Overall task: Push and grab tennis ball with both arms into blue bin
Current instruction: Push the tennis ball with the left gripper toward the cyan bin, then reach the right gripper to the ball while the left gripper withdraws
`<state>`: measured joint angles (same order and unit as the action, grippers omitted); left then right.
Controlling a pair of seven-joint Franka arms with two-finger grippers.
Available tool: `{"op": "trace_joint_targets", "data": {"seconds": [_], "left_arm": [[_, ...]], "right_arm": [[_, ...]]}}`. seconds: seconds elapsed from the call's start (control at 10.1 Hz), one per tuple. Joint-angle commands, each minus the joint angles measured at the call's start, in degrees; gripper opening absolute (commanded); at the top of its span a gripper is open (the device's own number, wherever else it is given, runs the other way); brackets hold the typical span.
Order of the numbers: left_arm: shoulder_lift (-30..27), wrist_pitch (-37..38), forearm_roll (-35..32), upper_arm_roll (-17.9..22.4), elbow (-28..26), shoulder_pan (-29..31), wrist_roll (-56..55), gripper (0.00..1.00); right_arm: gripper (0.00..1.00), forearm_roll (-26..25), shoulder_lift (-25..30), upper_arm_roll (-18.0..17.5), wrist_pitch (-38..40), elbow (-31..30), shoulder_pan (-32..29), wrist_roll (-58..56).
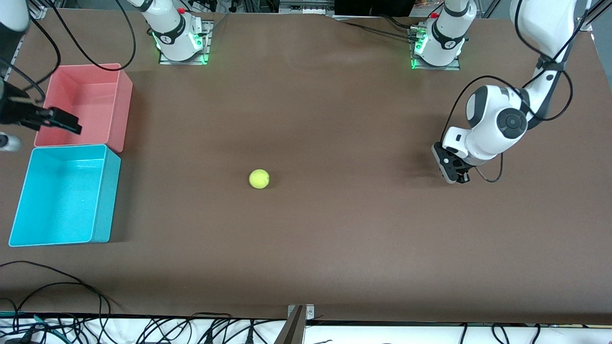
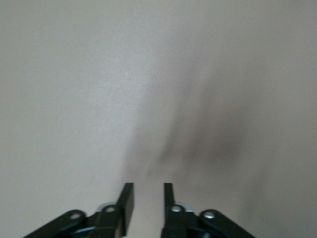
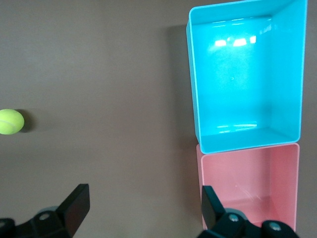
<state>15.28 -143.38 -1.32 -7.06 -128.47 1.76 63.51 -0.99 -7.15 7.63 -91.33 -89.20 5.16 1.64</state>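
The tennis ball (image 1: 259, 178) lies on the brown table near its middle and also shows in the right wrist view (image 3: 11, 121). The blue bin (image 1: 107, 196) stands empty at the right arm's end of the table, nearer the front camera than the pink bin; the right wrist view shows it too (image 3: 242, 74). My right gripper (image 1: 67, 123) hangs high over the pink bin's edge, open wide and empty (image 3: 143, 208). My left gripper (image 1: 454, 174) is low over bare table toward the left arm's end, far from the ball. Its fingers stand a narrow gap apart with nothing between them (image 2: 148, 191).
The pink bin (image 1: 86, 100) stands empty against the blue bin, nearer the robot bases, and shows in the right wrist view (image 3: 247, 183). Cables (image 1: 57, 286) trail along the table edge nearest the front camera.
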Motion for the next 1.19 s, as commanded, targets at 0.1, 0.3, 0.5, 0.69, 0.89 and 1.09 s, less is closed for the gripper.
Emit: {"op": "trace_joint_targets", "data": {"seconds": [0.1, 0.3, 0.5, 0.69, 0.89, 1.09], "left_arm": [[-10.7, 5.7, -1.3, 0.6, -1.3, 1.2, 0.1, 1.00], [-12.9, 4.6, -0.8, 2.0, -0.3, 2.0, 0.0, 1.00], [-18.5, 3.7, -0.5, 2.0, 1.3, 1.9, -1.0, 1.00], [-23.2, 7.4, -0.6, 2.0, 1.3, 1.8, -11.2, 1.00], [-25.5, 19.6, -0.5, 4.1, 9.3, 1.3, -18.1, 1.00], [-25.0, 34.2, -0.5, 4.9, 20.3, 0.8, -25.9, 1.00]], "right_arm": [[1.00, 0.7, -5.8, -0.2, -3.7, 0.8, 0.4, 1.2], [1.00, 0.6, -8.6, -0.2, -5.9, 0.7, 2.4, 4.1], [1.00, 1.1, -10.4, -1.2, -8.2, 0.6, 3.9, 5.6], [1.00, 1.0, -13.9, -1.8, -12.3, -1.0, 6.3, 7.2], [1.00, 0.9, -18.3, -2.3, -21.4, -3.8, 8.1, 7.1], [1.00, 0.6, -21.9, -2.2, -26.9, -4.0, 9.0, 6.7]]}}
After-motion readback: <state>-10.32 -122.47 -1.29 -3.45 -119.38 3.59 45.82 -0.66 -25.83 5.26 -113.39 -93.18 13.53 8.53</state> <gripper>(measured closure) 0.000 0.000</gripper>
